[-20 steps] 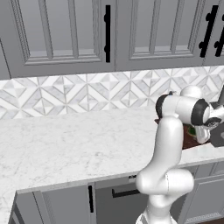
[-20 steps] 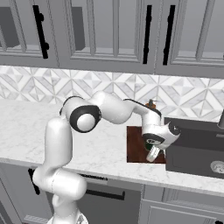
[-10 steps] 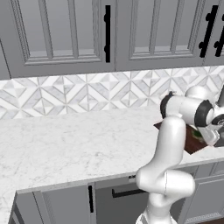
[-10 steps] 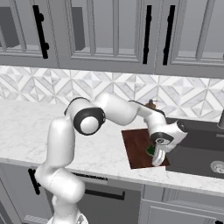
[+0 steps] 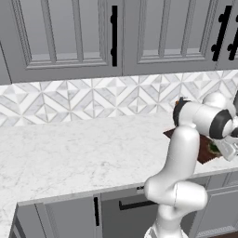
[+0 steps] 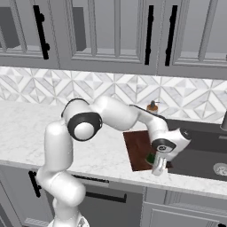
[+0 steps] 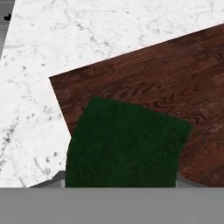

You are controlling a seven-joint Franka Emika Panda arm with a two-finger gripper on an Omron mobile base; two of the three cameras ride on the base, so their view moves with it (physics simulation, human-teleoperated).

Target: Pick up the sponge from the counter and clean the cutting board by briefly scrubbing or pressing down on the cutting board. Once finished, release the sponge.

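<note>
Gripper (image 6: 158,167) is still over the cutting board (image 6: 138,150), jaws pinching the sponge (image 7: 124,143); scrubbing's probably next.

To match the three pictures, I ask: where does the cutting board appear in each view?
Left base view: cutting board at the right edge, behind the arm.
Right base view: right of centre, beside the sink.
Hand view: upper right, under the sponge.
Shared landmark: the counter.
</note>
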